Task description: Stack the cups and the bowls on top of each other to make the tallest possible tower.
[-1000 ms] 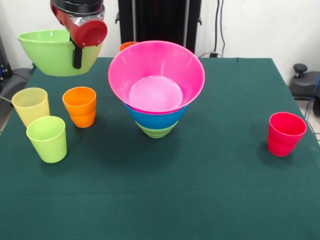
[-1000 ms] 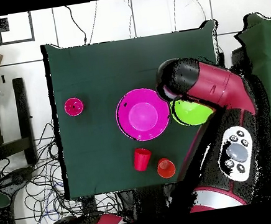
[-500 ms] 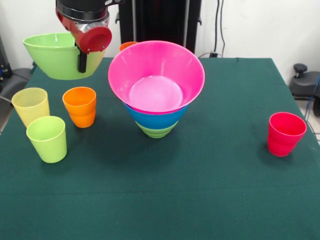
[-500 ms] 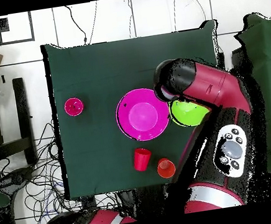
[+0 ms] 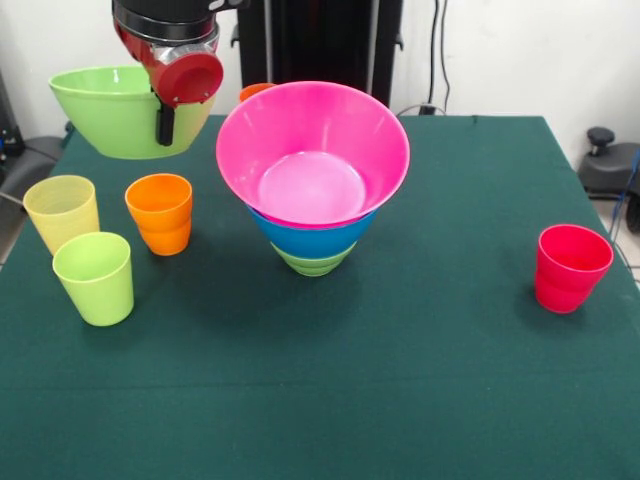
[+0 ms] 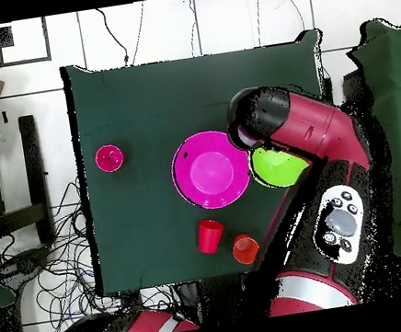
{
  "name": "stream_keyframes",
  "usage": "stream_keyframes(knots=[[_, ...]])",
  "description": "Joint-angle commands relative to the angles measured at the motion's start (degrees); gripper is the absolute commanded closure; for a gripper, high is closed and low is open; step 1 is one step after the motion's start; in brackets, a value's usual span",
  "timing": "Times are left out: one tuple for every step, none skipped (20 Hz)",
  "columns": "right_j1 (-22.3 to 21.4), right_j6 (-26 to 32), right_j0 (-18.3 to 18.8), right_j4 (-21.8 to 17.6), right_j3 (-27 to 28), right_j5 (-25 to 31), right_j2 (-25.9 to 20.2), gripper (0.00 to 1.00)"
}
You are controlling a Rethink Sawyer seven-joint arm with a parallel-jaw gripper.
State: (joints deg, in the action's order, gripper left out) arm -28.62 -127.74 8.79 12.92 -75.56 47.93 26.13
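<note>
The tower stands mid-table: a large pink bowl (image 5: 312, 150) nested in a blue bowl (image 5: 312, 238) on a small light green bowl (image 5: 312, 263). My gripper (image 5: 163, 128) is shut on the rim of the large light green bowl (image 5: 110, 112) and holds it in the air, left of the tower. Below it stand the pale yellow cup (image 5: 62, 210), lime green cup (image 5: 95, 277) and an orange cup (image 5: 160, 212). A red cup (image 5: 570, 266) stands far right. From overhead, the held bowl (image 6: 277, 167) is beside the pink bowl (image 6: 210, 168).
A second orange cup (image 5: 255, 91) peeks from behind the pink bowl. Overhead, a red cup (image 6: 209, 235) and an orange cup (image 6: 245, 248) stand near the robot's base, and a pinkish-red cup (image 6: 109, 157) stands apart. My arm (image 6: 316, 133) hides the other cups.
My gripper has carried the large light green bowl a little toward the tower and slightly down. Nothing else has moved.
</note>
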Motion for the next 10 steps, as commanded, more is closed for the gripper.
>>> stream_keyframes(knots=[[1.84,-12.79,-2.38,1.21,2.17,5.60,-2.38,1.00],[2.00,-12.95,-2.52,1.30,2.38,5.73,-2.24,1.00],[2.07,-13.13,-2.65,1.42,2.39,5.71,-2.14,1.00],[2.18,-13.28,-2.80,1.51,2.50,5.74,-2.04,1.00],[2.23,-13.47,-2.91,1.60,2.50,5.75,-1.95,1.00],[2.37,-13.63,-3.04,1.65,2.69,5.86,-1.84,1.00],[2.42,-13.71,-3.13,1.72,2.73,5.88,-1.75,1.00],[2.53,-13.85,-3.24,1.79,2.84,5.99,-1.62,1.00],[2.59,-13.97,-3.33,1.86,2.86,5.97,-1.54,1.00],[2.67,-14.19,-3.50,1.97,2.90,6.00,-1.46,1.00]])
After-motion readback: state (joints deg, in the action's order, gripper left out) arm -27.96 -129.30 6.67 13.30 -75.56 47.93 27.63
